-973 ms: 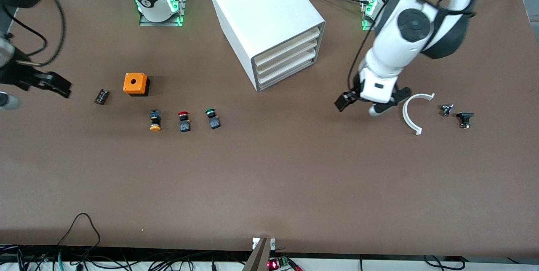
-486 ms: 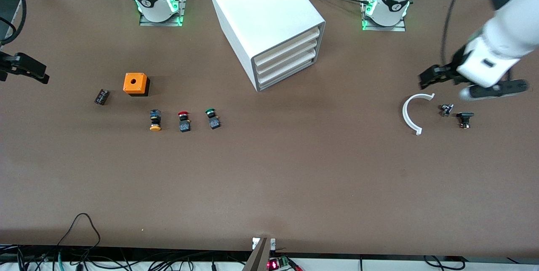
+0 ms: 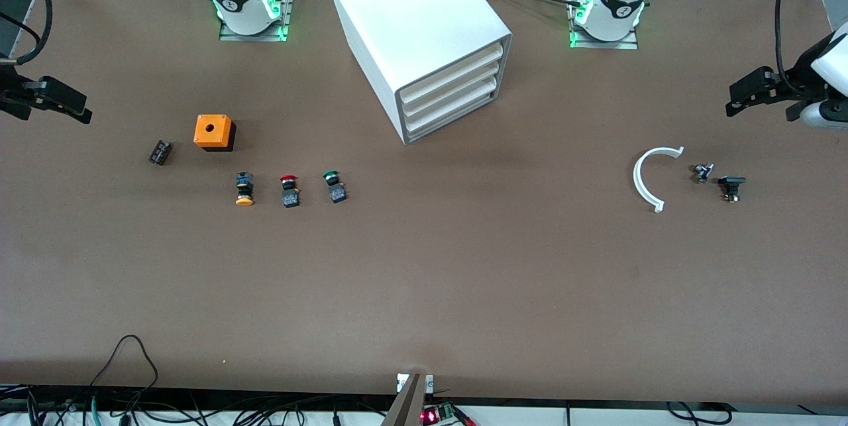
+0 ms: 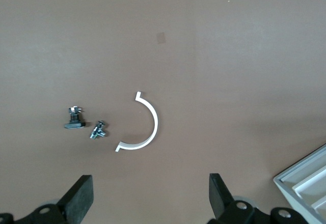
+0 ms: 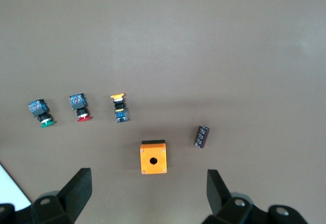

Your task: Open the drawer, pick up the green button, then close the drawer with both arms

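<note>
**Both arms pulled out to the ends of the bench**

The left pincer (image 3: pixel 762 91) hangs in the air at about 3 o'clock in the front view, over the left arm's end of the bench (image 3: pixel 464 280). Its fingers (image 4: pixel 79 198) stand wide apart and hold nothing. Most of that arm is cut off by the edge of the view; only a white piece and a black cable show. Its base sits at about 1 o'clock.

The right pincer (image 3: pixel 56 100) hangs at about 9 o'clock, over the right arm's end of the bench. Its fingers (image 5: pixel 76 191) are wide apart too, and empty. That arm is also mostly out of view.

The big white cabinet (image 3: pixel 411 22) stands at about 12 o'clock. All three drawers look pushed in. The drawer (image 3: pixel 454 116) for the task is the lowest one.

The button (image 3: pixel 333 186) with the green cap lies on the bench, not in the drawer. It is nearer the front camera than the cabinet. Beside it, toward the right arm's end, lie the red button (image 3: pixel 289 190) and then the yellow button (image 3: pixel 244 189). An orange box (image 3: pixel 213 132) and a small dark block (image 3: pixel 159 152) lie near them.

Under the left pincer lie a white curved strip (image 3: pixel 644 181) and two small dark parts (image 3: pixel 719 179). They are too small to tell what they are.
</note>
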You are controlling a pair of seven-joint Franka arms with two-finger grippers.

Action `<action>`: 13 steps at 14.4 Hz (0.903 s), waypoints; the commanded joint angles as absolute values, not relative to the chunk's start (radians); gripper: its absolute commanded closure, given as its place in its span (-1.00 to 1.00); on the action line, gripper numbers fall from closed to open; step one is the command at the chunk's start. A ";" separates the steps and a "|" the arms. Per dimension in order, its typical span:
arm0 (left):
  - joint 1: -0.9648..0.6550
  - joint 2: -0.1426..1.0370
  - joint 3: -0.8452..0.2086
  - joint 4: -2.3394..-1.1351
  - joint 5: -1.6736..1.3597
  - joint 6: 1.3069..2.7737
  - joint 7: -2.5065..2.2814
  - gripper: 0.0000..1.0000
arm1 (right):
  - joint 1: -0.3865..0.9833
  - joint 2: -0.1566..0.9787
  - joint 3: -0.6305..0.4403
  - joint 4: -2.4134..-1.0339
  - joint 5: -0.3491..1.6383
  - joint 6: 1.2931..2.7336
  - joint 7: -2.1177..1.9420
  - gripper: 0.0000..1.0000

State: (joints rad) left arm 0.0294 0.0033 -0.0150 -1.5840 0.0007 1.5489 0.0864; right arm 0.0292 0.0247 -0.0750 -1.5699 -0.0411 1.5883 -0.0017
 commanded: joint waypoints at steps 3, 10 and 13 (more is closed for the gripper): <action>0.025 0.008 -0.017 -1.569 0.048 1.534 0.117 -1.00 | 0.031 -0.071 -0.075 -1.689 -0.032 1.626 -0.011 -1.00; 0.026 -0.045 -0.026 -1.649 0.048 1.591 0.115 -1.00 | 0.048 -0.051 -0.071 -1.686 -0.032 1.623 0.008 -1.00; 0.025 -0.038 -0.029 -1.641 0.048 1.589 0.115 -1.00 | 0.048 -0.051 -0.071 -1.686 -0.032 1.621 0.008 -1.00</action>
State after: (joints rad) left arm 0.0272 -0.0135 -0.0237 -1.6161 0.0123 1.5741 0.1010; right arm 0.0441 -0.0376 -0.0685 -1.6731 -0.0410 1.6152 -0.0017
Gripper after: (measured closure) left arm 0.000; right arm 0.000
